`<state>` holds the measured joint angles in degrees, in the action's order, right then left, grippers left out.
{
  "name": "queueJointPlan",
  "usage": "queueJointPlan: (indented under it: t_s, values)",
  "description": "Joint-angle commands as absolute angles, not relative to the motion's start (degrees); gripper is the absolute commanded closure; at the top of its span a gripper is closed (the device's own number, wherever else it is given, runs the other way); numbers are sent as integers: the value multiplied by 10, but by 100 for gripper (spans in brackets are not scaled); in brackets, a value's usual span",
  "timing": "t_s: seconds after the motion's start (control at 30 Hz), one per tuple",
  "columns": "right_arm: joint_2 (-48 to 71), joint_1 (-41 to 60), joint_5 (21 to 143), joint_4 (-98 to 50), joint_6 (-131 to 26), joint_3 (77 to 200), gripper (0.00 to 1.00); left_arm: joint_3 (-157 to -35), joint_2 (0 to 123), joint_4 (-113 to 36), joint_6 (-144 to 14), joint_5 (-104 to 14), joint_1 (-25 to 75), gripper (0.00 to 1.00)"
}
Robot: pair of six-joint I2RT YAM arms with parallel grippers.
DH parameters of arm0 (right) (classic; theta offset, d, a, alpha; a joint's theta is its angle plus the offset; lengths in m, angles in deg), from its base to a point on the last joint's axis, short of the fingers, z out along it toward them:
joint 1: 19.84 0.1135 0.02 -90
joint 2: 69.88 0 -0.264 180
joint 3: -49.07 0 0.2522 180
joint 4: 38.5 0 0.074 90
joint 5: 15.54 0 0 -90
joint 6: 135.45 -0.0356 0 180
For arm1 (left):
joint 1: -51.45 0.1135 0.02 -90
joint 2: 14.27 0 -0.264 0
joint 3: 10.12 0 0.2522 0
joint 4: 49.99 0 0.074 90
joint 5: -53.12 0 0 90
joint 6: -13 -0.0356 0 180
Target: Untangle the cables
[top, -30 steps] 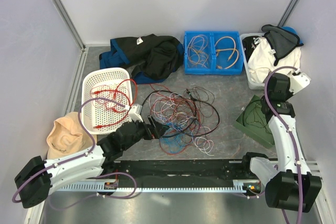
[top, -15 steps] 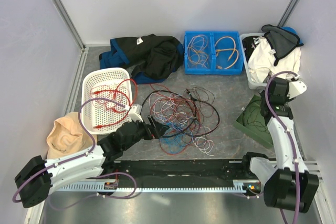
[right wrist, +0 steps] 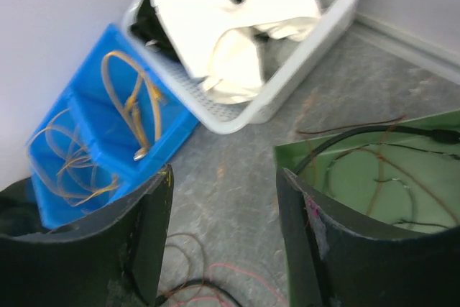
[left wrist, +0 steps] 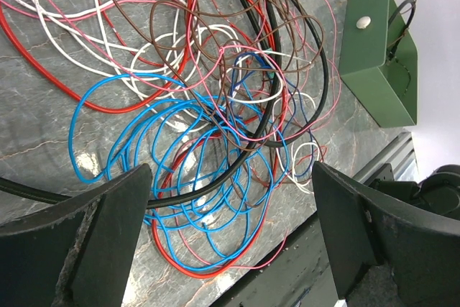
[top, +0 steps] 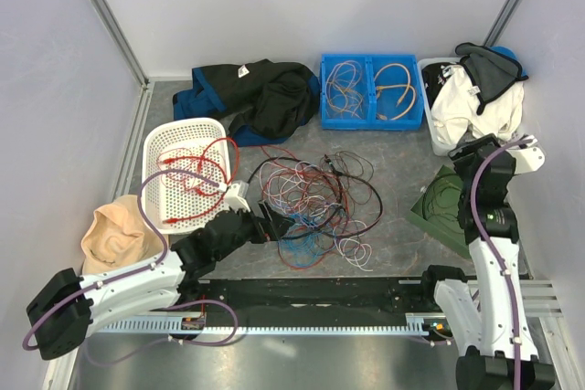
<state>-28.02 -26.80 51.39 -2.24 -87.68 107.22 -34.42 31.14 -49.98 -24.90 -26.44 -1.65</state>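
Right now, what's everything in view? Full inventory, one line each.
cables: one tangle; red, black, white, blue, pink; table centre
basket: one; white; left of the tangle, red cables inside
blue bin: one; two compartments; far side, pale cables left, tan cables right
jacket: one; black and blue; far side, left of the blue bin
white bin: one; far right, clothes inside
green box: one; right side, dark wires inside
cloth: one; tan; near left
left gripper: open, over the tangle
right gripper: open, empty, by the green box
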Motion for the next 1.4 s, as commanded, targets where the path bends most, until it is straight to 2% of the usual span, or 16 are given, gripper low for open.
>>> queueJointPlan:
  t_s: [0.0, 0.07, 0.1, 0.17, 0.27, 0.4, 0.57, 0.9, 1.27, 1.37]
  values:
    - [-274, -249, 678, -97, -906, 1039, 37, -366, 313, -501, -234, -233, -16, 0]
    - [-230, -215, 758, -124, -898, 1047, 39, -371, 301, -482, -229, -202, -17, 0]
    - [-176, -150, 761, -119, -884, 1059, 39, -376, 298, -469, -228, -194, -17, 0]
    - [-127, -39, 727, -99, -827, 1091, 39, -393, 289, -434, -232, -178, -16, 0]
    - [-65, 64, 687, -114, -798, 1091, 39, -420, 286, -378, -236, -157, -16, 0]
    - [-19, 139, 686, -195, -782, 1067, 40, -472, 268, -268, -218, -100, -14, 0]
    - [55, 236, 644, -220, -737, 1112, 40, -525, 235, -227, -227, -63, -15, 0]
    - [219, 317, 667, -266, -687, 1164, 40, -555, 274, -172, -202, -54, -14, 0]
    - [278, 336, 655, -330, -700, 1181, 38, -552, 240, -155, -211, -39, -14, 0]
    - [293, 335, 609, -335, -710, 1206, 38, -554, 232, -142, -213, -37, -14, 0]
